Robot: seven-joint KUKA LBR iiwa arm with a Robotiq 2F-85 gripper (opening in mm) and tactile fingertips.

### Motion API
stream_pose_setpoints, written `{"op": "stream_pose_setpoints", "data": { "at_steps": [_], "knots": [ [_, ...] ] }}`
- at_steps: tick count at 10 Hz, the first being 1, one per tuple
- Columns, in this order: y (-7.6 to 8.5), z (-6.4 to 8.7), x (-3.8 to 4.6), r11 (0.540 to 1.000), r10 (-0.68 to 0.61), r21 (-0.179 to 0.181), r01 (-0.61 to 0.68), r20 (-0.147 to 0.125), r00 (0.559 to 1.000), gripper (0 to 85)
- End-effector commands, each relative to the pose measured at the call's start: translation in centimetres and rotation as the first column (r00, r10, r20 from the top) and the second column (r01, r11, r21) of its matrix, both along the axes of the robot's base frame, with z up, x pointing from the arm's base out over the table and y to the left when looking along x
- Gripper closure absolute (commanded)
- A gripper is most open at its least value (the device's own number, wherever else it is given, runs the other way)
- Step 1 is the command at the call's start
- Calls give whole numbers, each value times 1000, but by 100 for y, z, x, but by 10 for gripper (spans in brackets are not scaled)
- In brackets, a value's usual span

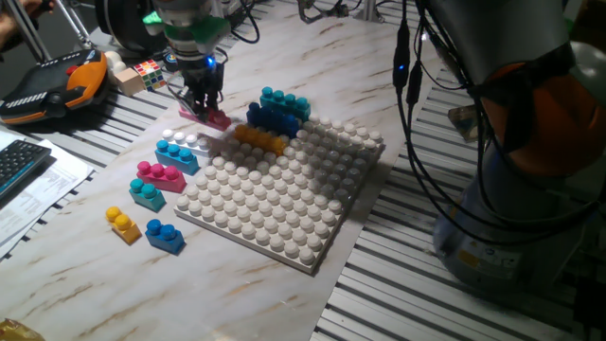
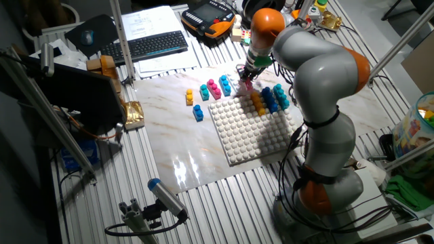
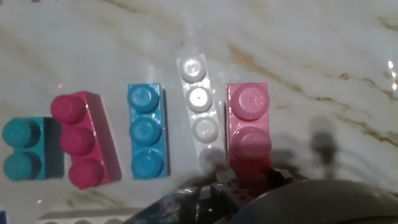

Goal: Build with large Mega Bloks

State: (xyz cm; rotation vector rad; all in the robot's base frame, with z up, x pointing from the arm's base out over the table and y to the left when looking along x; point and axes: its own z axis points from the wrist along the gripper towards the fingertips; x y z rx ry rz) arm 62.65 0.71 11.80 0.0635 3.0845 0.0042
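My gripper hangs over the table's far left, just left of the white baseplate, shut on a pink brick held slightly above the marble top. In the hand view the pink brick lies right of a white brick, a blue brick, a magenta brick and a teal brick. A teal brick beside a blue brick and an orange brick sit on the plate's far edge. A yellow brick and a blue brick lie nearer.
A small puzzle cube and an orange-black pendant lie behind the gripper. A keyboard and papers are at the left edge. Black cables hang at the right, by the arm's base.
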Motion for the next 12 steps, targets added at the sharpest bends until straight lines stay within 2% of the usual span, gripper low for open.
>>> {"op": "stream_pose_setpoints", "data": {
  "at_steps": [1,4,5,7,8,9,12],
  "knots": [
    [36,10,-91,1000,5,-6,-5,-4,1000,840],
    [37,-46,-268,1000,28,11,-28,-14,1000,840],
    [32,-59,-288,999,28,16,-28,-14,1000,840],
    [32,-59,-288,1000,9,7,-9,8,1000,840],
    [32,-59,-288,1000,-1,-6,1,28,1000,840],
    [32,-59,-288,999,5,-34,-3,40,999,840],
    [32,-59,-288,999,-12,-48,14,37,999,840]
  ]
}}
